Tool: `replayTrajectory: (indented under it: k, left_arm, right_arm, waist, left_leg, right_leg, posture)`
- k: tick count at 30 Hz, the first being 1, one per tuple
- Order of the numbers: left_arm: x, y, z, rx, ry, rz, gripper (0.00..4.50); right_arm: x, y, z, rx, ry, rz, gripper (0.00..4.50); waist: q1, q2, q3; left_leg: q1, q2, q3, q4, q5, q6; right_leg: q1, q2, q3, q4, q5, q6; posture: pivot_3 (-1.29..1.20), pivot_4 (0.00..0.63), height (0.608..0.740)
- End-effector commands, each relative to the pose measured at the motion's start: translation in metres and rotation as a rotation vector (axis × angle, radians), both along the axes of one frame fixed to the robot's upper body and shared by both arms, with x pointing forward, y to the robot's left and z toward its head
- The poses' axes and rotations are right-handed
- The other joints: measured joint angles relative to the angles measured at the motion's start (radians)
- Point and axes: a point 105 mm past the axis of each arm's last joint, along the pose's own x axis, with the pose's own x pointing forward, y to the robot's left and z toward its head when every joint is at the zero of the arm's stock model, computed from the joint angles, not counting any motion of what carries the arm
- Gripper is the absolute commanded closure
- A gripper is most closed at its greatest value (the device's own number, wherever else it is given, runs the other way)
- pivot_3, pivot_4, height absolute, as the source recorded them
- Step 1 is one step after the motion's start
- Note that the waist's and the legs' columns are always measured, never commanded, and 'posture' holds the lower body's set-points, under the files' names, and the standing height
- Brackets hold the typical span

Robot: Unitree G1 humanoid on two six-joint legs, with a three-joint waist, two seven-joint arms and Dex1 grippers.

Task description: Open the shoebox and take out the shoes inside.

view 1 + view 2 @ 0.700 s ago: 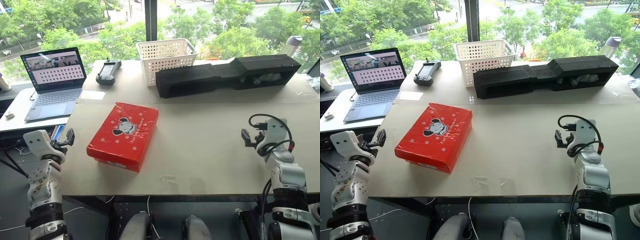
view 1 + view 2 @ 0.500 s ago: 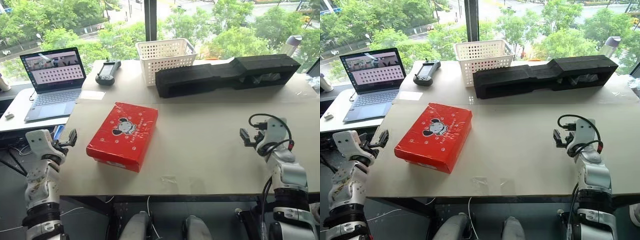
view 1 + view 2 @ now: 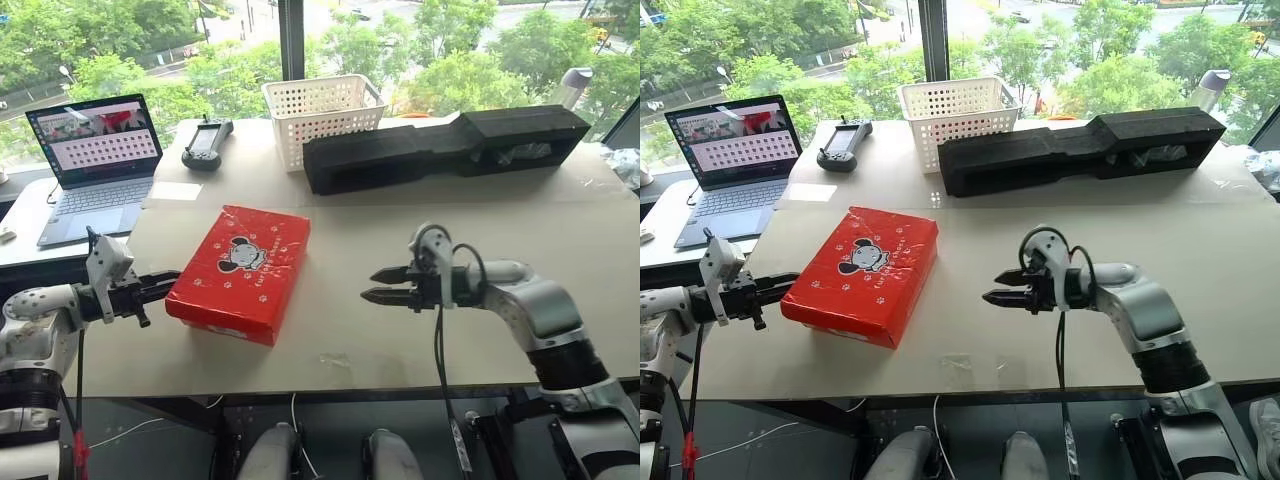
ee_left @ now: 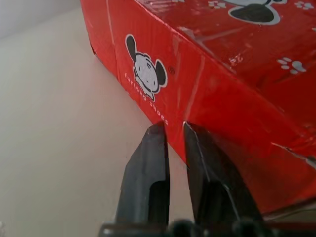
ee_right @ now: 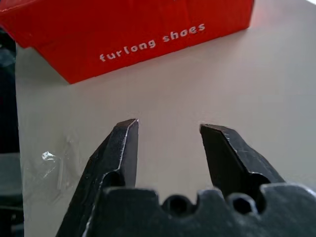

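Note:
The red shoebox lies closed on the table, its lid with the cartoon dog facing up. The shoes are hidden inside it. My left gripper points level at the box's left side. Its fingers are nearly shut, with the tips right at the red wall; whether they touch it I cannot tell. My right gripper hovers low over the table to the right of the box and points toward it. It is open, with nothing between its fingers, and a stretch of bare tabletop away from the box.
A white plastic basket and a long black foam block stand along the table's far side. A black controller lies at the back left. An open laptop sits on a lower side table to the left.
Both arms have swung in toward the shoebox. The left gripper now lies level at the box's left side. The right gripper has crossed the table leftward toward the box.

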Motion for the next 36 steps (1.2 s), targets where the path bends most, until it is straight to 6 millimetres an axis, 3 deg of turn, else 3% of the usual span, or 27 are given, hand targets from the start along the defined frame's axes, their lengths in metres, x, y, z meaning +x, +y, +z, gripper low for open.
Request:
replayTrajectory:
  k: [1, 4, 11, 18, 22, 29, 36]
  left_arm:
    - [0.005, 0.006, 0.012, 0.043, -0.029, -0.019, 4.50]
    - [0.006, 0.005, 0.007, 0.057, -0.008, -0.031, 4.50]
    - [0.002, -0.020, -0.026, 0.151, 0.065, -0.137, 4.50]
    - [0.017, -0.083, -0.018, 0.071, -0.023, -0.258, 4.50]
    - [0.025, -0.131, -0.020, 0.038, -0.062, -0.352, 4.50]
    - [0.028, -0.188, -0.024, -0.029, -0.085, -0.452, 4.50]
    - [0.033, -0.215, -0.024, -0.054, -0.099, -0.481, 4.50]
  right_arm:
    - [0.009, 0.017, 0.001, -0.039, -0.076, 0.041, 3.47]
    - [0.013, 0.030, -0.001, -0.035, -0.101, 0.041, 4.42]
    - [0.019, 0.058, 0.000, 0.000, -0.113, 0.020, 4.42]
    - [0.014, 0.069, -0.003, 0.022, -0.089, 0.016, 4.42]
    - [0.024, 0.039, -0.003, 0.003, -0.086, -0.080, 4.42]
    - [0.031, -0.034, -0.002, -0.101, -0.089, -0.212, 4.42]
    - [0.024, -0.068, -0.003, -0.139, -0.072, -0.281, 4.42]
  waist:
    - [0.000, 0.000, 0.000]
    - [0.000, 0.000, 0.000]
    - [-0.001, 0.000, 0.000]
    - [0.016, 0.000, 0.000]
    - [0.028, 0.000, 0.000]
    - [0.039, -0.001, 0.000]
    - [0.028, -0.001, 0.000]
  left_leg:
    - [0.000, 0.000, 0.000, 0.000, 0.000, 0.000]
    - [0.000, -0.001, 0.000, 0.000, 0.000, 0.000]
    - [0.000, -0.001, 0.000, 0.001, 0.001, 0.000]
    - [0.001, -0.001, 0.000, 0.002, 0.001, -0.001]
    - [0.001, -0.002, 0.000, 0.003, 0.001, -0.001]
    - [0.000, -0.004, 0.000, 0.004, 0.004, 0.005]
    - [0.000, -0.003, 0.001, 0.004, 0.005, 0.007]
  right_leg:
    - [0.000, 0.000, 0.000, 0.000, 0.000, 0.000]
    - [0.000, 0.002, 0.001, 0.001, 0.001, 0.001]
    - [0.000, 0.005, 0.002, 0.002, 0.003, 0.000]
    - [0.000, 0.005, 0.003, 0.002, 0.003, 0.001]
    - [0.001, 0.005, 0.003, 0.003, 0.004, 0.001]
    - [0.003, 0.004, 0.003, 0.002, 0.004, 0.002]
    - [0.008, 0.004, 0.004, 0.002, 0.004, 0.002]
  posture:
    - [0.00, 0.150, 0.731]
    - [0.00, 0.150, 0.731]
    - [0.00, 0.150, 0.731]
    - [0.00, 0.150, 0.731]
    - [0.00, 0.150, 0.731]
    - [0.00, 0.150, 0.731]
    - [0.00, 0.150, 0.731]
